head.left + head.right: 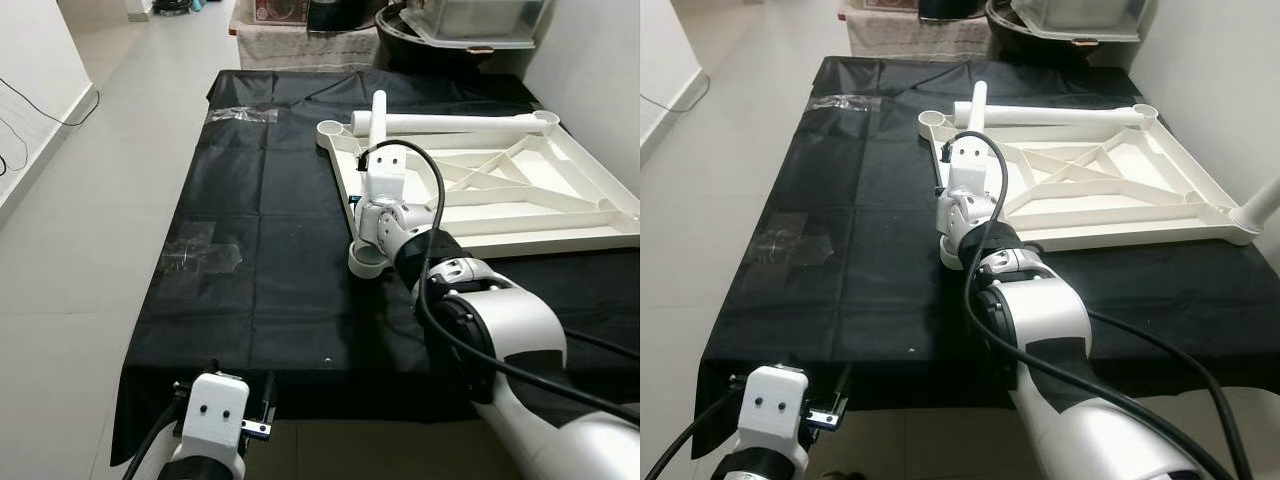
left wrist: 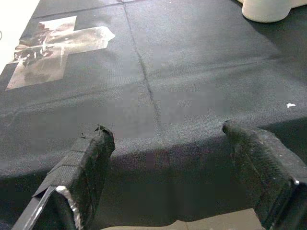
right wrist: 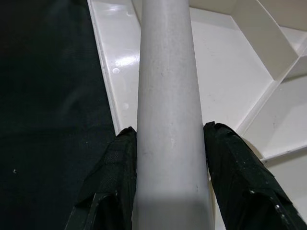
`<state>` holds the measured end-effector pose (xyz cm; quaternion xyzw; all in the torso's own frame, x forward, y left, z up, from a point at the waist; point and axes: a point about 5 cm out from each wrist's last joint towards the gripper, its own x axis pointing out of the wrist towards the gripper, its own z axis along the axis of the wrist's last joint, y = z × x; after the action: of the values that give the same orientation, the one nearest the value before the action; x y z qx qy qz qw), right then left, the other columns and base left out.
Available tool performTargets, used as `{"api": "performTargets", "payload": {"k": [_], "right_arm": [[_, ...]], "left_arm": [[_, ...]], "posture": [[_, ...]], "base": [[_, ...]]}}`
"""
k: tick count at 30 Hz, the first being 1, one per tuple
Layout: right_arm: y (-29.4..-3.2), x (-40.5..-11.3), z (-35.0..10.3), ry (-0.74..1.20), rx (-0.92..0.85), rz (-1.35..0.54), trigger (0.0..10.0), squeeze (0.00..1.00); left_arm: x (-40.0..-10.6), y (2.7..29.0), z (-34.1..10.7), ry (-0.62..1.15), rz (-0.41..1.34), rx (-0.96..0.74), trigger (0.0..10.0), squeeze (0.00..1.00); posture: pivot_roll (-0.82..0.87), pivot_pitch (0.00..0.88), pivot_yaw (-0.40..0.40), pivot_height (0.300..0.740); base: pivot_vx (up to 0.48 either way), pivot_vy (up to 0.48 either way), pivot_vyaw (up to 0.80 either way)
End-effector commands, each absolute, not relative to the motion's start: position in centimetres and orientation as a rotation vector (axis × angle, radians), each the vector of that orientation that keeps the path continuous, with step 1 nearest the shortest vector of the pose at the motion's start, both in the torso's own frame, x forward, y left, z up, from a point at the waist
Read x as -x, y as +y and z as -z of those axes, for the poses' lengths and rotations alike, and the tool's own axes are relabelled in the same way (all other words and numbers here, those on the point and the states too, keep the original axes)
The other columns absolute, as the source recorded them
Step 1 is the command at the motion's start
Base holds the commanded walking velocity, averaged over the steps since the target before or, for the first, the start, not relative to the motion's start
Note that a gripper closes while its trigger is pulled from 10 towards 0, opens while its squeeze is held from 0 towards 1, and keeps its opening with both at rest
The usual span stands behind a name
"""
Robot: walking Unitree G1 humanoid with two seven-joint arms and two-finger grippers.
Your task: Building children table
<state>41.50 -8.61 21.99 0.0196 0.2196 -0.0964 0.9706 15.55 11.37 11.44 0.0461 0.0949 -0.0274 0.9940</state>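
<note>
The white plastic tabletop (image 1: 560, 190) lies upside down on the black cloth (image 1: 250, 250), at the right of the head views, its ribs facing up. One long white plastic leg tube (image 1: 450, 123) lies across its far edge, at the upper middle of the frame. The right gripper (image 3: 170, 158) pinches a second white plastic leg tube (image 3: 168, 96) between both black fingers (image 3: 115, 167). In the head views this tube leans far forward near the middle of the frame, over the near left corner socket (image 1: 368, 262) of the tabletop.

The left gripper (image 2: 168, 143) hangs low at the bottom left, above the cloth's near edge, with its fingers spread and nothing between them.

The risk seems to be a tilted leg. If the tube is pushed down off the axis of the socket, it may jam or slip along the taped fingers. Nothing holds the tabletop, so a hard sideways push could also slide it on the cloth.
</note>
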Motion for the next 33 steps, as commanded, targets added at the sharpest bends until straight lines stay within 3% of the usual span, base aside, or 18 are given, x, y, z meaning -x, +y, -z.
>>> {"api": "performTargets", "payload": {"k": [1,19,20,26,27,33], "right_arm": [[-8.9,-40.7,-19.0,0.557,-0.037,0.196,0.0,0.0],[-8.7,-40.9,-19.2,0.536,-0.033,0.151,0.0,0.0],[-8.7,-40.8,-19.0,0.542,-0.017,0.128,10.0,0.0],[-8.3,-40.8,-18.8,0.548,0.019,0.079,10.0,0.0],[-8.1,-40.7,-18.9,0.554,0.011,0.058,10.0,1.0],[-7.8,-40.9,-19.6,0.538,-0.002,0.047,10.0,1.0]], "left_arm": [[-15.0,9.5,-12.0,0.188,0.102,-0.04,10.0,0.0],[-15.2,9.8,-11.8,0.189,0.102,-0.049,10.0,0.0],[-15.2,9.8,-11.8,0.19,0.102,-0.049,10.0,0.0],[-15.2,9.8,-11.8,0.191,0.102,-0.048,10.0,0.0],[-15.2,9.8,-11.8,0.191,0.102,-0.048,10.0,0.0],[-15.3,9.8,-11.8,0.191,0.099,-0.047,10.0,0.0]], "posture": [[0.04,0.212,-0.074,0.74],[0.05,0.203,-0.066,0.74],[0.05,0.206,-0.065,0.74],[0.05,0.206,-0.065,0.74],[0.04,0.205,-0.067,0.74],[0.04,0.205,-0.071,0.74]], "base": [[0.0,0.0,0.0],[0.0,0.0,0.0],[0.0,0.0,0.0],[0.0,0.0,0.0],[0.0,0.0,0.0],[0.0,0.0,0.0]]}}
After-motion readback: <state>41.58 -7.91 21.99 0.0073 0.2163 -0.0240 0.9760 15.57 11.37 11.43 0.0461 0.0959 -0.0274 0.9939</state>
